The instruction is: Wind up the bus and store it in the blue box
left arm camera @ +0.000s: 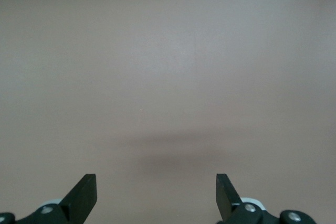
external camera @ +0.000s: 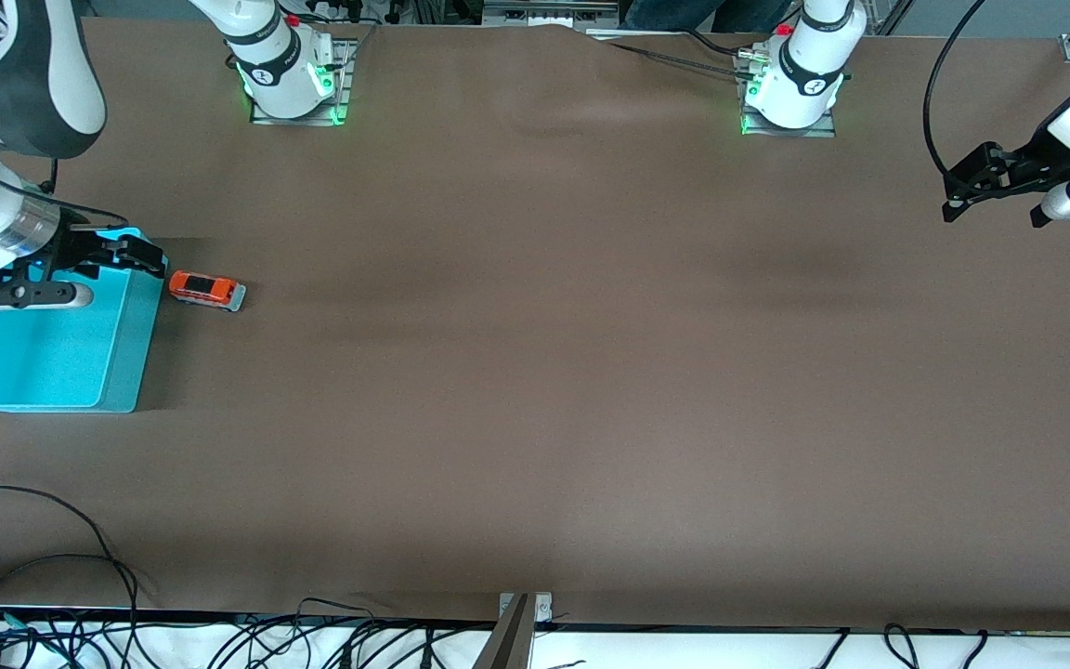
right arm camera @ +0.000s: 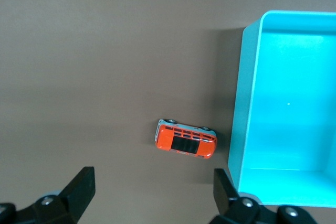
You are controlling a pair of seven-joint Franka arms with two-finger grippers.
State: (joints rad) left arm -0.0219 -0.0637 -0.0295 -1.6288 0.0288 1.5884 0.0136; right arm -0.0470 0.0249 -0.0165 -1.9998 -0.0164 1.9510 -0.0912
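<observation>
Right wrist view shows the small orange toy bus [right arm camera: 186, 140] on the table just beside the large cyan plastic box [right arm camera: 239, 129], outside it. I judge it light, rigid and smooth; I would grip its long sides. My right gripper [right arm camera: 152, 195] hangs above it, fingers apart; my left gripper [left arm camera: 156, 195] waits, fingers apart, over bare table at its own end.

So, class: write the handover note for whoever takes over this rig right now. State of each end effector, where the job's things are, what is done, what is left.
Right end effector: open, holding nothing, over the blue box's rim near the bus.
Left end effector: open, holding nothing, waiting above bare table at the left arm's end.
The bus: on the table on its wheels, beside the blue box, apart from its wall, at the right arm's end.
Blue box: nothing visible inside.
Done: nothing that shows; whether the bus is wound cannot be told.
Left: grasp the bus, wind it, place it in the box.
</observation>
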